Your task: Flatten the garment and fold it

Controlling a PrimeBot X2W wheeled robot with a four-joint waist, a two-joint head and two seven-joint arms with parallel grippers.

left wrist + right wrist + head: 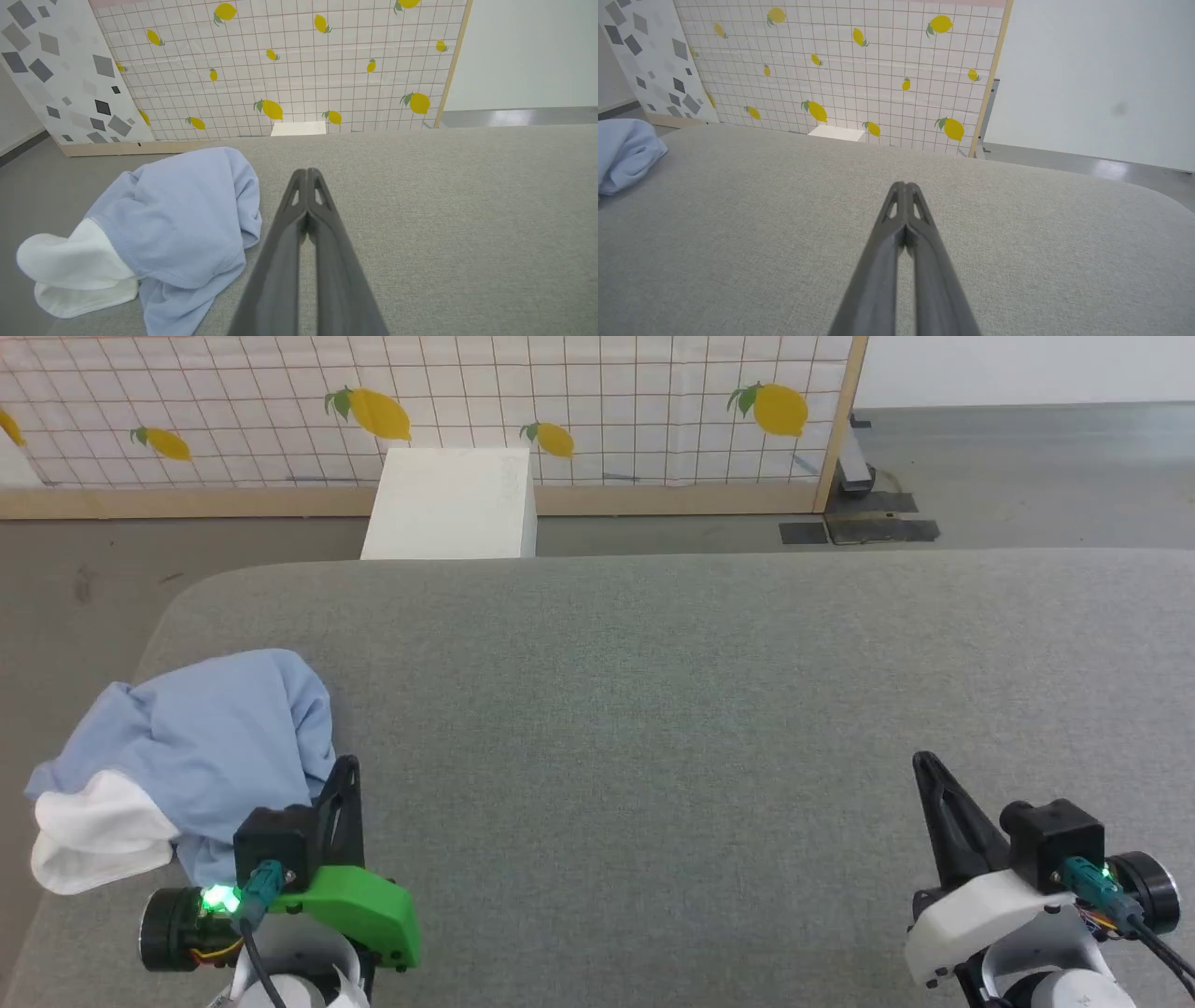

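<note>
The garment [201, 742] is a light blue T-shirt lying crumpled in a heap at the near left of the grey padded table [672, 709], with a white inner panel [93, 831] turned out at its near-left end. My left gripper [347, 767] hovers just right of the heap, shut and empty. In the left wrist view the garment [182, 219] lies left of my closed left gripper [307, 172]. My right gripper [924, 763] is far off at the near right, shut on nothing. The right wrist view shows my right gripper [905, 185] over bare table, the garment [623, 154] at the left edge.
A white box [453, 504] stands on the floor beyond the table's far edge. Behind it runs a tiled screen with lemon prints [420, 401] in a wooden frame. The table's left edge and rounded far-left corner [177, 607] lie close to the garment.
</note>
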